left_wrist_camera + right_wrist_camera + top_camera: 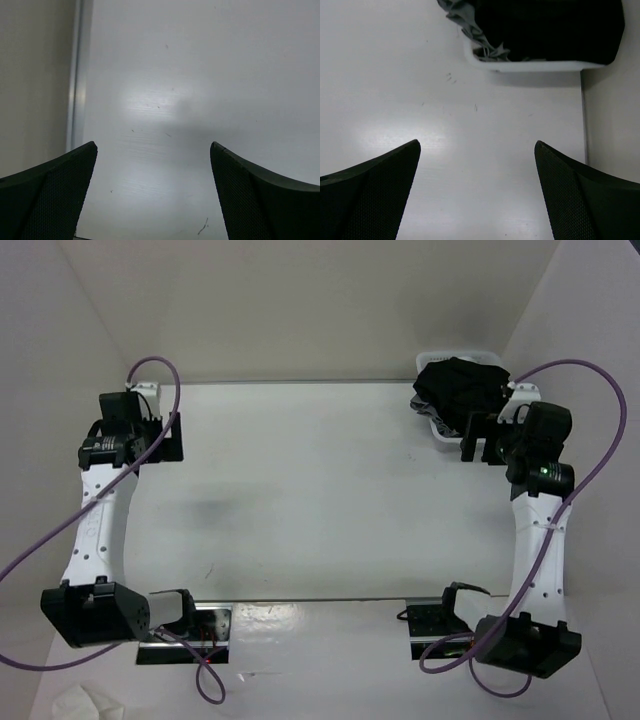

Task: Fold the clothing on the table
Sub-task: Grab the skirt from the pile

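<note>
White-walled enclosure, white bench (300,500), black clothing (460,388) heaped in a white basket (535,66) at the far right corner, perhaps grey fabric (470,22) beside it, right claw (477,150) spread wide just short of the basket, left claw (152,150) spread wide near the far left edge, well apart from the clothing

Readable markings: none. From where I stand, no lettering, label, brand or number can be made out on the table (300,490), on the clothing (460,385) or on the basket (442,430), in any of the three views.
</note>
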Available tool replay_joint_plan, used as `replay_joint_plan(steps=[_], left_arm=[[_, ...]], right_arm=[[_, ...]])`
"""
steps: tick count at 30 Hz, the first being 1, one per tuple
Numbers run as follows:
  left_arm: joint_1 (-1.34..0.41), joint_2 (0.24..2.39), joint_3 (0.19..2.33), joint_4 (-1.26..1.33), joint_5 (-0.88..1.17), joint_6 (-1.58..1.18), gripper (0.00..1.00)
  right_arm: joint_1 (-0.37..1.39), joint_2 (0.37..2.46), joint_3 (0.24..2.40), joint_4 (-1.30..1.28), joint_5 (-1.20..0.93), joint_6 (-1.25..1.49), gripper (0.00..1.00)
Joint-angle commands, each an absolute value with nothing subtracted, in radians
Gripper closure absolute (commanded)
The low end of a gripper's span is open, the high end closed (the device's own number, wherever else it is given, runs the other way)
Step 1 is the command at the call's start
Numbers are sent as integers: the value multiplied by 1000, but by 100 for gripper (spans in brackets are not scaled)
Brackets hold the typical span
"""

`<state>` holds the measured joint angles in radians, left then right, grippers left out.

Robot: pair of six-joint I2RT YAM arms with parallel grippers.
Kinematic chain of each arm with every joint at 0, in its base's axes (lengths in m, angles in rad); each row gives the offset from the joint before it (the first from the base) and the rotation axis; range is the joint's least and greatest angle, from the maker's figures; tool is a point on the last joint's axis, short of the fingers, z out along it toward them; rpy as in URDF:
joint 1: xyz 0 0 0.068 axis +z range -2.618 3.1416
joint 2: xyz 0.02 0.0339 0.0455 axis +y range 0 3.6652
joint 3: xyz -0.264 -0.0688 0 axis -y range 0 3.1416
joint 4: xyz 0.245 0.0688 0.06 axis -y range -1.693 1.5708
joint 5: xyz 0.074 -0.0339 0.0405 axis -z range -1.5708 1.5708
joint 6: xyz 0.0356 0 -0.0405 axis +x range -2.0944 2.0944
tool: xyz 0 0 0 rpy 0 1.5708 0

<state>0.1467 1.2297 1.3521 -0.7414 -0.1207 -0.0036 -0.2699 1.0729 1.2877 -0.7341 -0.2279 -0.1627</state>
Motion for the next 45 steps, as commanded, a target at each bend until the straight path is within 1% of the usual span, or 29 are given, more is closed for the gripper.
replay_joint_plan(steps=[1, 6, 9, 13, 15, 19, 25, 45], left_arm=[[161, 1218, 1319, -801, -32, -17, 0], [181, 1109, 1172, -729, 32, 0, 0], [208, 1051, 1129, -701, 118, 0, 0], [244, 1008, 1082, -681, 181, 9, 0], [253, 1008, 1081, -681, 204, 18, 0], [291, 1008, 1072, -703, 239, 28, 0], [310, 968, 1051, -712, 270, 37, 0], [319, 968, 1051, -712, 299, 46, 0]], right_arm=[[-281, 1000, 1206, -721, -252, -184, 1], [-294, 910, 1065, -721, -241, -147, 1], [-342, 878, 1046, -732, -270, -156, 1], [-351, 903, 1046, -732, -270, -166, 1], [-351, 913, 1057, -732, -270, -155, 1], [-422, 913, 1057, -741, -318, -155, 1], [-422, 891, 1048, -741, -344, -164, 1], [-422, 873, 1048, -750, -353, -164, 1]])
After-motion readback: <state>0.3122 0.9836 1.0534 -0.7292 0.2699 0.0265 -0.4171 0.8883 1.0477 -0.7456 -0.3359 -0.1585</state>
